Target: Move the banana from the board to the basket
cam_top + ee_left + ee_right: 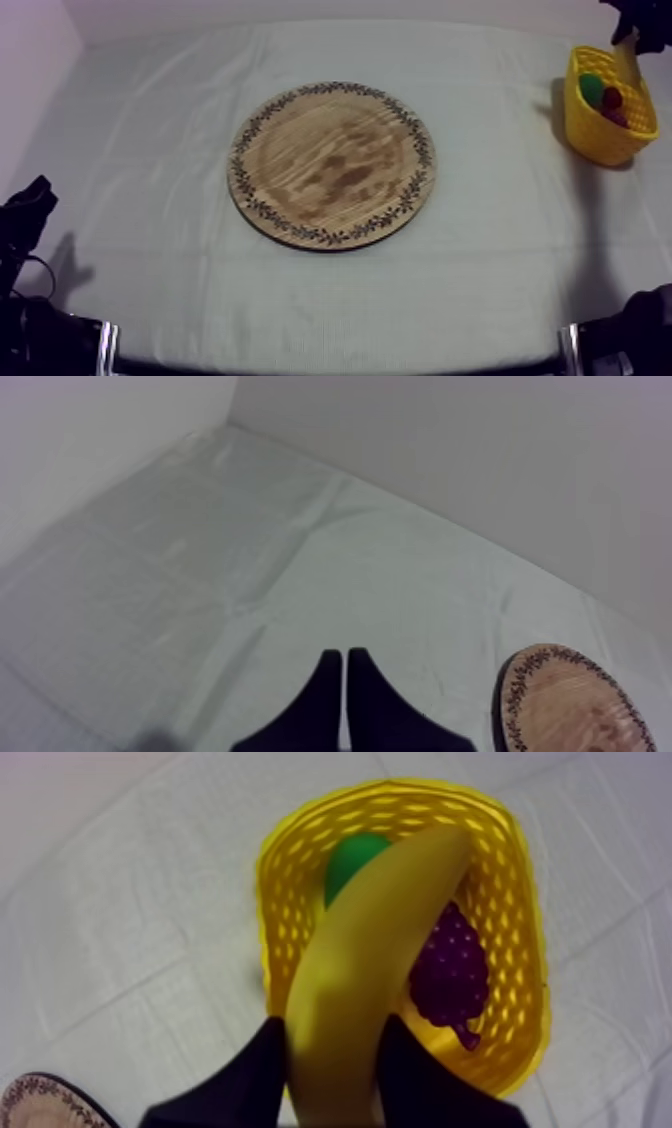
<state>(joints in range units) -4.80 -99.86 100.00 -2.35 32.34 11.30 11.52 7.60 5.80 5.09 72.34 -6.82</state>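
Right wrist view pretty much covers it: your right gripper [332, 1037] is opening around the near end of the banana [365, 942], one black finger on each side. The fruit hangs over the opening of the yellow basket [505, 862]. Can't tell if its far tip has dipped below the basket's rim or is just above it.

Down in the basket you've got a bunch of grapes [450, 967] and a green fruit [352, 857]. From the top view, a small red fruit [612, 100] sits right beside the green one.

So the banana is off the wooden board [332, 165], which lies well apart from the basket, out in the middle of the cloth [150, 150].

Your left gripper [345, 661] is on the far side of the board from the basket. Its fingers are pressed together into a narrow wedge, with nothing in them.
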